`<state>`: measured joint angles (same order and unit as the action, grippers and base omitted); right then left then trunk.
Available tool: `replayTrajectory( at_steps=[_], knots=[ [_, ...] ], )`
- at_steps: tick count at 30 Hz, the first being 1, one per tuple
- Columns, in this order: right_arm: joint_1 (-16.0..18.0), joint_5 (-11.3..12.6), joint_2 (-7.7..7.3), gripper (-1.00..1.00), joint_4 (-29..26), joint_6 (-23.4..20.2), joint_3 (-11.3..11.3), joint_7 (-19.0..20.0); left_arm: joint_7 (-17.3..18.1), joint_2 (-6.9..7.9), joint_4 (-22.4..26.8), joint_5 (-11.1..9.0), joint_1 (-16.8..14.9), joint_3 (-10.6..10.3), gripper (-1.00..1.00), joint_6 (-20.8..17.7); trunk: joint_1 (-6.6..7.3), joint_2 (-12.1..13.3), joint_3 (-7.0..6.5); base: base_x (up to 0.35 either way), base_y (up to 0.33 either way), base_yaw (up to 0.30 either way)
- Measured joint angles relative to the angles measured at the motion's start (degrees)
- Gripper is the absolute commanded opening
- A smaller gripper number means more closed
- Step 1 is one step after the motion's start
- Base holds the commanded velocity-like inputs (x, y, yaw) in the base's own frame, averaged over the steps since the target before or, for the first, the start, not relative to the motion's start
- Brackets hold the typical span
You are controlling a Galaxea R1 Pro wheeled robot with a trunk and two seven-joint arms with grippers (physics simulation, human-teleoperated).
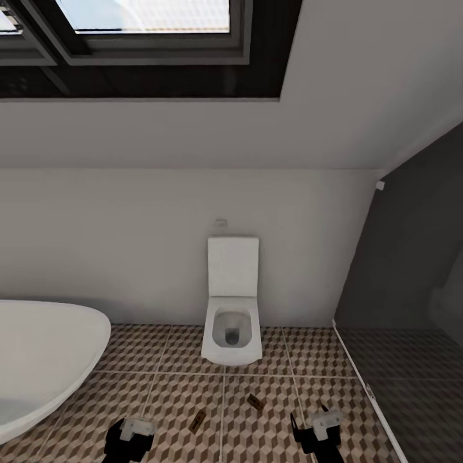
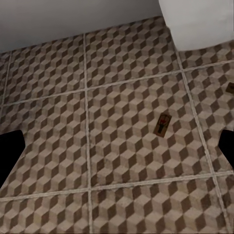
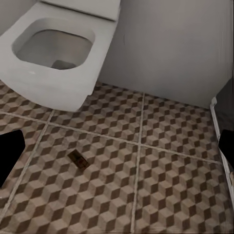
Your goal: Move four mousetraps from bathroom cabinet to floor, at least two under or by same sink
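Observation:
Two mousetraps lie flat on the cube-patterned bathroom floor (image 1: 180,379) in front of the toilet. One mousetrap (image 1: 198,421) is just right of my left gripper (image 1: 132,436). The other mousetrap (image 1: 255,402) lies left of my right gripper (image 1: 318,429). In the left wrist view a mousetrap (image 2: 162,125) with a red mark lies ahead of the spread dark fingers (image 2: 9,156), and another mousetrap (image 2: 230,88) peeks in at the picture's edge. The right wrist view has a mousetrap (image 3: 78,160) on the tiles between its wide-apart fingers (image 3: 9,156). Both grippers are open and hold nothing. The cabinet and the sink are out of view.
A white toilet (image 1: 233,302) stands against the white back wall. A white oval bathtub (image 1: 45,354) takes the left side. A dark glass shower partition (image 1: 399,289) with a white floor rail closes off the right. A dark-framed window (image 1: 148,38) sits high above.

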<state>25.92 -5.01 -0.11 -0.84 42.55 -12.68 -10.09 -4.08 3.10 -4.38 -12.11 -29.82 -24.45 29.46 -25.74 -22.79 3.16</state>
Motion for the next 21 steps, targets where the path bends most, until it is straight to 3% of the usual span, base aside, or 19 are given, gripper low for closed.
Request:
replayTrajectory(
  at_steps=[4, 11, 17, 19, 20, 21],
  knots=[
    [-0.39, 1.63, 0.3, 1.0, 0.0, 0.02, 0.06, 0.04, -0.14, 0.56, 0.0, -0.03, 0.77, -0.01, 1.0, -0.04, 0.0, 0.0, 0.0, 0.0, 0.0, 0.0],
    [-0.71, 2.41, 0.83, 1.0, 0.03, -0.72, 0.18, -0.04, -0.36, 0.77, 0.0, -0.29, 1.1, -0.02, 1.0, -2.2, 0.0, 0.0, 0.0, 0.0, 0.0, 0.0],
    [-0.75, 4.16, 0.87, 1.0, 0.01, -1.82, 0.35, -0.27, -0.38, -0.07, 0.06, -0.33, 1.19, 0.03, 1.0, -7.29, 0.0, 0.0, 0.0, 0.0, 0.0, 0.0],
    [-0.81, 4.81, 0.88, 1.0, 0.04, -3.87, 0.35, -0.3, -0.42, -0.41, 0.03, -0.36, 1.23, 0.05, 1.0, -9.64, 0.0, 0.0, 0.0, 0.0, 0.0, 0.0],
    [-1.85, 5.15, 0.8, 1.0, 0.07, -7.26, 0.46, -0.21, -0.42, -0.4, 0.02, -0.36, 1.27, 0.12, 1.0, -13.75, 0.0, 0.0, 0.01, 0.0, 0.0, 0.0],
    [-2.25, 5.15, 0.78, 1.0, 0.06, -7.9, 0.38, -0.18, -0.39, -0.39, 0.02, -0.35, 1.32, 0.12, 1.0, -14.85, 0.0, 0.0, 0.0, 0.0, 0.0, 0.0]
  ],
)
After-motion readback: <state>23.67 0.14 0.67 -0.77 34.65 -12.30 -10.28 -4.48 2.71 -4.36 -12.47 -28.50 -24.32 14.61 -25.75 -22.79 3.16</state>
